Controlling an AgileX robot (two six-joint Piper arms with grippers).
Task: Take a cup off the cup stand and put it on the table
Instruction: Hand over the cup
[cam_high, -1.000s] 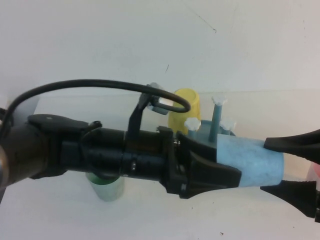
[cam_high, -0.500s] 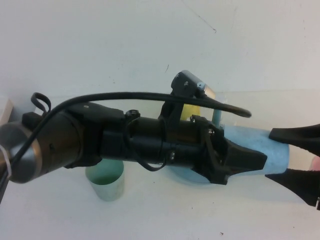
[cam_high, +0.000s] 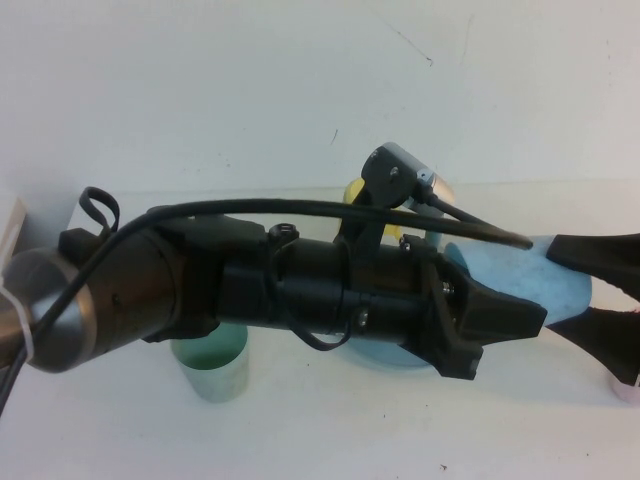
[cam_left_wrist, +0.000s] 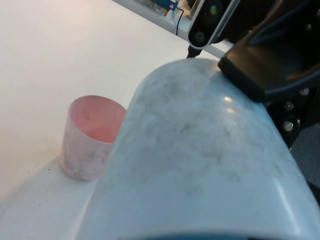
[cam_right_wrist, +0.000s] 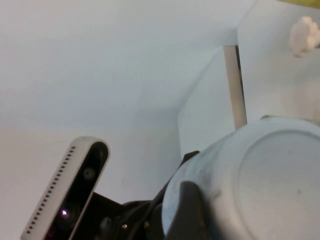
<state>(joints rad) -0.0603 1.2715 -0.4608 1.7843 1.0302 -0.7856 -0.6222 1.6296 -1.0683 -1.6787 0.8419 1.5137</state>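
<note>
Cup (cam_high: 520, 272), seemingly between both end effectors (cam_high: 505, 318) (cam_high: 553, 286)

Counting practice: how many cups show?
4: blue cup in left gripper, at right gripper; green cup front left; yellow cup behind; pink cup far right. Others may be hidden.

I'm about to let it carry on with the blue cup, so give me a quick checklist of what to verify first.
1. Left gripper shut on the cup: ok, cup held lying sideways.
2. Cup off the cup stand: ok in the high view; the arm hides most of the stand.
3. Right gripper out of the way: not ok, its open fingers straddle the cup's far end.
4. Right fingers touching the cup: cannot tell.
5. Landing spot on the table: cannot tell; a pink cup stands close by.
6. Green cup standing upright under the arm: ok.
</note>
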